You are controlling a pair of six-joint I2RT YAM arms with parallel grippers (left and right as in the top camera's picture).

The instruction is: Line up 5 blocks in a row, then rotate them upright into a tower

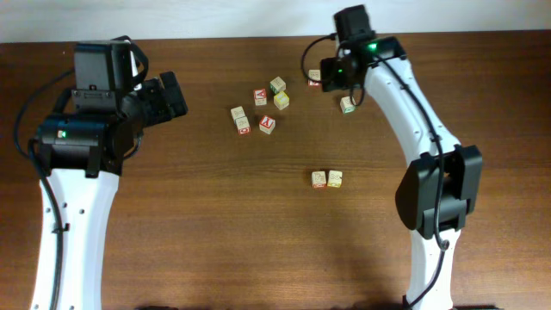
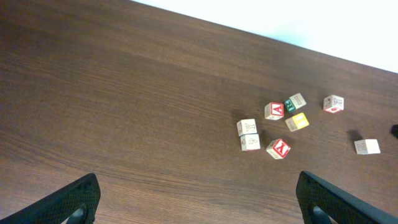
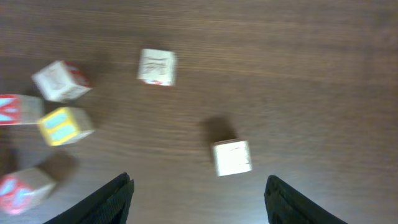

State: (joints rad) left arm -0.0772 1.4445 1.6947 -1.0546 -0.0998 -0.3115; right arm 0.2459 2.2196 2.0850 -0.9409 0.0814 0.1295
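Right pincer (image 3: 199, 185) hovers part-open and empty over a pale block (image 3: 232, 157) on the table (image 3: 323, 68); other blocks (image 1: 268, 124) cluster nearby. Left pincer (image 2: 196, 186) gapes wide, empty. An off-centre close could skid the block away.

A robotics lab bench, shown from above and from two wrist cameras.

Two white-and-black robot arms, the left arm (image 1: 73, 215) and the right arm (image 1: 400, 99), reach in from the lower edge of the overhead view over a dark wood-grain table (image 1: 172, 258). A black cable (image 1: 303, 60) loops off the right one at the upper centre, beside a glowing green status light (image 1: 372, 46). A plain pale wall (image 1: 215, 17) runs along the top edge. Small alphabet blocks (image 1: 267, 125) (toy cubes, printed in red, green and yellow) lie scattered in the upper middle.
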